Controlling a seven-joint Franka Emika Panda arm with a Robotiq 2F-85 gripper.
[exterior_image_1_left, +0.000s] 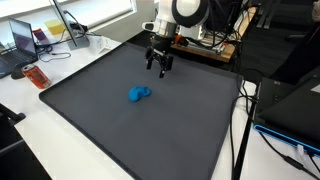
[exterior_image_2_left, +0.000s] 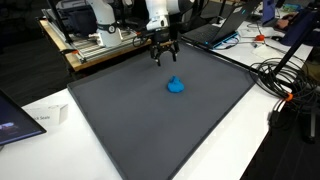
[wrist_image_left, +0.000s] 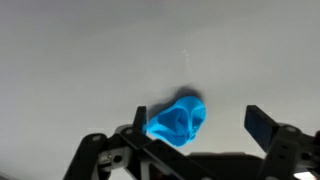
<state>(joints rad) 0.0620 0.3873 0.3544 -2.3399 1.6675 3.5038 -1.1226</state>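
A small crumpled blue object (exterior_image_1_left: 139, 94) lies on the dark grey mat near its middle; it also shows in the other exterior view (exterior_image_2_left: 176, 86). My gripper (exterior_image_1_left: 159, 67) hangs above the mat near its far edge, some way behind the blue object, and shows from the other side too (exterior_image_2_left: 162, 56). Its fingers are spread and hold nothing. In the wrist view the blue object (wrist_image_left: 177, 120) sits between the two dark fingertips of the gripper (wrist_image_left: 200, 125), well below them on the mat.
The dark mat (exterior_image_1_left: 110, 130) covers most of a white table. A laptop (exterior_image_1_left: 22, 40) and an orange item (exterior_image_1_left: 37, 76) lie beside the mat. Cables (exterior_image_2_left: 285, 80) trail along one side. A white box (exterior_image_2_left: 45, 116) sits near a corner.
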